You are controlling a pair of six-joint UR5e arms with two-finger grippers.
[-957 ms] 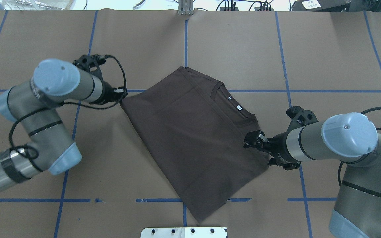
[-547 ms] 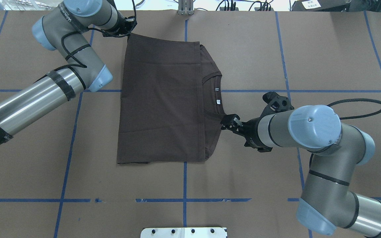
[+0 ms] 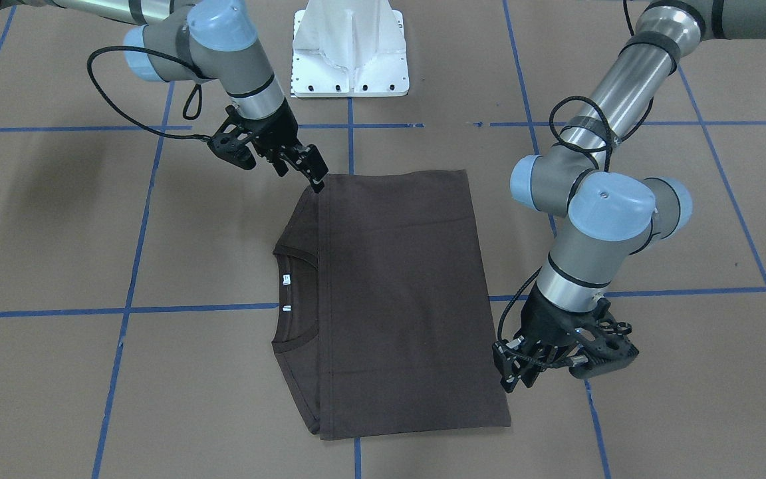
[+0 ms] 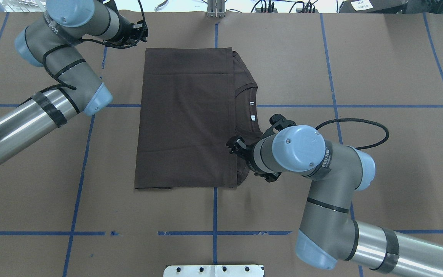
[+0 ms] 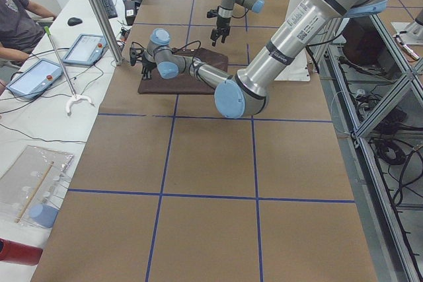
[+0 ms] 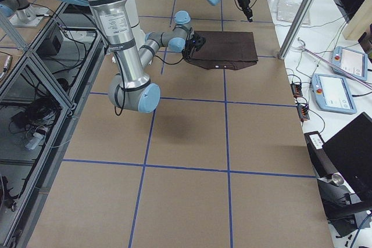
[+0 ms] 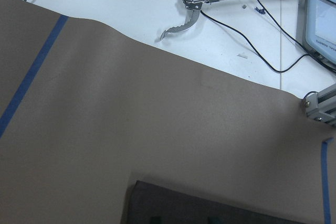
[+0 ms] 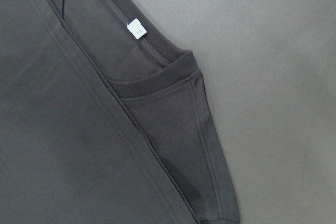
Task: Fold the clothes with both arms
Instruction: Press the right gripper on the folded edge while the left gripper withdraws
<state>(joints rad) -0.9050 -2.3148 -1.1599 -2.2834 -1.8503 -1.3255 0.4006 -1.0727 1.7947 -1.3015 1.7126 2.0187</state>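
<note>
No text can be read in full. Dark lettering on the right arm (image 4: 321,181) and left arm (image 4: 64,73) is too small. Marks on the white tags (image 8: 135,29) inside the shirt (image 4: 187,115) collar are illegible.

The right arm (image 4: 298,151) covers part of the T-shirt (image 4: 183,115).

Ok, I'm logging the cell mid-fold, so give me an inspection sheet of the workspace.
surface: brown paper, blue tape grid.
job's things: dark T-shirt lying folded, collar and white tags showing.
clutter: nothing seen.
grippers: left pincer beside a shirt corner; right pincer over the folded edge near the collar; open or shut unclear.
cables: black cables loop at both wrists.
surroundings: white pedestal, bench with tablets, grabber tool, seated person.
</note>
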